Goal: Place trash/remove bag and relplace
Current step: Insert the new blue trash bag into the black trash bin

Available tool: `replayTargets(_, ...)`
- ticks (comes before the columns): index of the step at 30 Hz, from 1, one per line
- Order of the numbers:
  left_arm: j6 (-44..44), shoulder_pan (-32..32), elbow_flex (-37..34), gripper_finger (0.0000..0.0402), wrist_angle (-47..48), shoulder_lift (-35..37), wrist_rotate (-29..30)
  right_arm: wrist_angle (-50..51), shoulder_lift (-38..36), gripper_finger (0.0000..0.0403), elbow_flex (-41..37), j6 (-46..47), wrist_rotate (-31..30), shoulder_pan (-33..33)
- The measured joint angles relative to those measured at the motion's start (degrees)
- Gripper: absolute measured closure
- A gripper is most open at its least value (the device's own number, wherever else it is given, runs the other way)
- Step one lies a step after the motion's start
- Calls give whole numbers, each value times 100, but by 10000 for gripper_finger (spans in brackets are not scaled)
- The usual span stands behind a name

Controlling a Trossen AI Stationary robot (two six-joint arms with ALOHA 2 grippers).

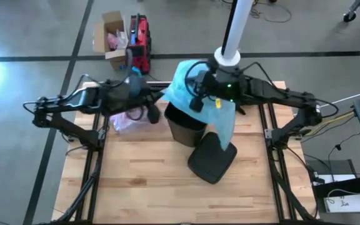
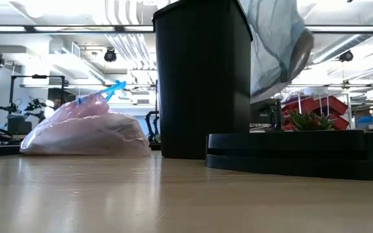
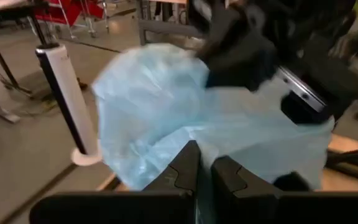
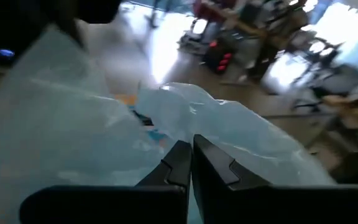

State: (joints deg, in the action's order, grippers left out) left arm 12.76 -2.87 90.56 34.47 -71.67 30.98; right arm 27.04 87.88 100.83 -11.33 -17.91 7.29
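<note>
A crinkly light blue bag hangs spread over the open black bin, one flap drooping toward the bin's right side. My left gripper is shut on the bag's left part and my right gripper on its middle. The tied pink bag, blue ties on top, rests with its bottom on the table left of the bin. The bin's black lid lies flat in front of the bin. No loose trash is in view. My left gripper pinches a bunched part of the blue bag between its two shut fingers, coming nearly level from the table's left. The plastic billows slack beyond the fingers, clear of the table. My right gripper pinches crumpled blue plastic between its shut fingers, coming nearly level from the right. The bag spreads slack around the fingers and is lifted clear of the table.
A white post rises behind the table's far edge. On the floor beyond it stand a cardboard box and a red case. Bare wood lies along the table's near side.
</note>
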Motion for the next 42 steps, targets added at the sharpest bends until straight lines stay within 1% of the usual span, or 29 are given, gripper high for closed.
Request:
replayTargets(3,377,-46,-528,402,-73,393,4,194,37,401,16,596,419,16)
replayTargets(6,685,-71,-1132,401,-499,590,3,472,103,401,18,1122,620,25)
replayTargets(8,738,-79,-1519,402,-1162,621,-50,769,118,401,14,1435,806,49)
replayTargets(12,563,-83,-2057,401,-2731,498,-339,1124,138,401,24,2118,1465,139)
replayTargets(15,353,-77,-2125,401,-3209,205,-344,1287,245,400,24,2512,1690,141)
replayTargets(18,126,-44,-1903,401,-3231,-136,-296,1458,312,397,16,2765,1839,138)
replayTargets(21,-208,-39,-1559,401,-3060,-484,-275,1561,352,385,16,2840,2355,171)
replayTargets(24,-511,-33,-1226,401,-2646,-816,-121,1717,382,360,9,2983,2793,162)
replayTargets(27,-640,5,-917,401,-2191,-1065,104,1759,360,324,9,2983,3021,153)
replayTargets(30,-633,71,-712,401,-1955,-1282,146,1912,276,279,11,2980,3142,164)
replayTargets(34,-632,90,-679,401,-1842,-1428,146,2277,145,217,11,2925,3120,160)
replayTargets(37,-621,117,-752,401,-1771,-1415,141,2551,-18,176,11,2809,2931,162)
replayTargets(42,-452,273,-851,401,-1517,-1489,148,2731,-319,125,11,2709,2734,162)
